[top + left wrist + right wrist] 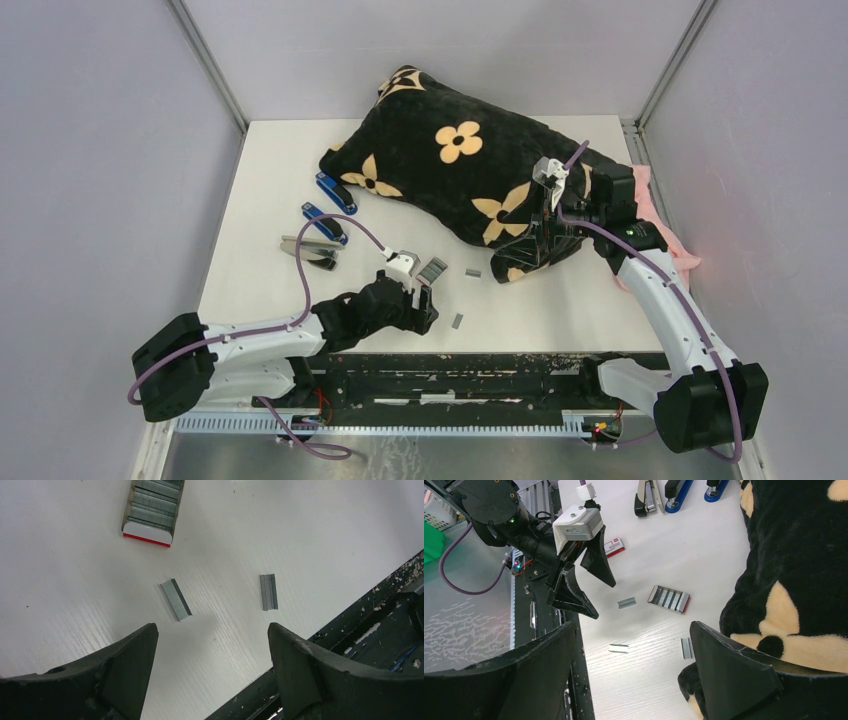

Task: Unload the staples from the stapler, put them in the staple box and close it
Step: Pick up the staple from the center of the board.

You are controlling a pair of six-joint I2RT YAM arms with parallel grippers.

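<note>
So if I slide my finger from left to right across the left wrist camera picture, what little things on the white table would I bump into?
staple box at the top, with its white and red end → tilted staple strip → second staple strip, lying straighter

A large black plush cushion (450, 170) patterned with tan flowers lies slantwise across the far half of the white surface (270, 180), its right end resting over a crumpled pink cloth (665, 235) that shows at the right edge. Nearer the front, a small open white-and-red box tray (432, 268) lies flat, apart from the cushion. A second white-and-red box piece (614, 546) lies a little away from it. A black rail (450, 375) flecked with pale chips runs along the near edge.
</note>
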